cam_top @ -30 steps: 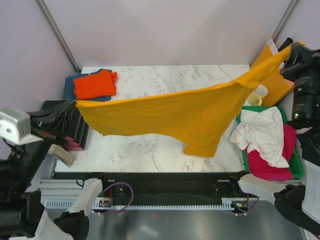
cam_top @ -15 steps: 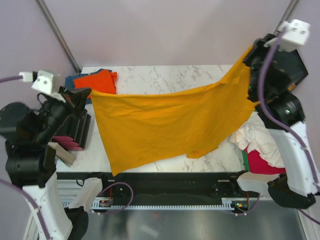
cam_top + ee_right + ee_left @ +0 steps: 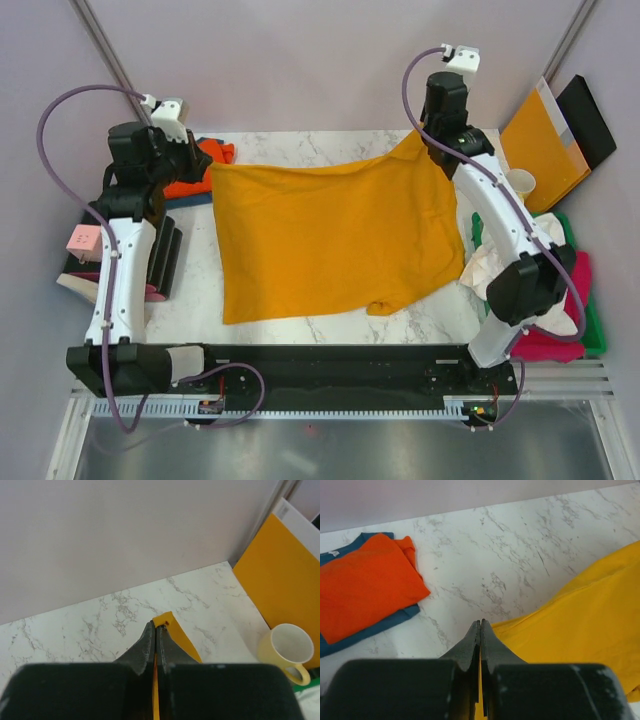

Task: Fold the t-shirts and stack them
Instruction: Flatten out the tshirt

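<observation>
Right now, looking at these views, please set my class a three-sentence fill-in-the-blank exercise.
The left gripper and right gripper each pinch a corner of the spread t-shirt, coloured ____.
On the teal-blue t-shirt lies a folded t-shirt coloured ____.
Beside the envelope stands a pale yellow ____.
Missing: yellow; orange; mug.

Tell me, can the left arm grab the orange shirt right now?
Probably not yet. The left gripper is shut on a corner of the yellow shirt. The orange shirt lies close by on the blue shirt, with only table between, so once it lets go the way looks free.
</observation>
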Robot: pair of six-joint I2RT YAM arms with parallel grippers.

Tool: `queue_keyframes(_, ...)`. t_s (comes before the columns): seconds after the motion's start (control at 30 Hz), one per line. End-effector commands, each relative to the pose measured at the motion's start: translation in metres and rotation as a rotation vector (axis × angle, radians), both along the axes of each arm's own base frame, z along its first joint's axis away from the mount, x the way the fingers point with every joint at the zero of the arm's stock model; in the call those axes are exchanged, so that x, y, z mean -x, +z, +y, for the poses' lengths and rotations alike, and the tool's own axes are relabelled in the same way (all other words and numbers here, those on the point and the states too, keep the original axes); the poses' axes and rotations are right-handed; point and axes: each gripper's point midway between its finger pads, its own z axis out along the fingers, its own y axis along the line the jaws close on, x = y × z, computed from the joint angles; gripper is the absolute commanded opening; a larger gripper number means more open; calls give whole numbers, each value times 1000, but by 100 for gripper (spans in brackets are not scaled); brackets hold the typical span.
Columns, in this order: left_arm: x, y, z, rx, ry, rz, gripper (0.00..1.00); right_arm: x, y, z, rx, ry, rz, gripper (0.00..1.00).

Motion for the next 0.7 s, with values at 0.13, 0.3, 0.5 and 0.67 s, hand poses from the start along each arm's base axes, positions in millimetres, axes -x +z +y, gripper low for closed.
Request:
queue_keyframes(0.13, -36, 120, 15, -16, 74, -287, 2, -7, 108, 24, -132, 108, -269, 0)
queue_keyframes(0.3, 15, 185, 0, 78, 33, -389, 2, 54, 158, 38, -78, 137, -348, 0)
queue_keyframes(0.5, 121, 223, -19, 88, -33, -530, 2, 164, 214, 25, -48, 175, -451, 0)
queue_keyframes(0.67, 201, 229, -25, 60, -35, -623, 2, 238, 255, -13, -110, 192, -547, 0)
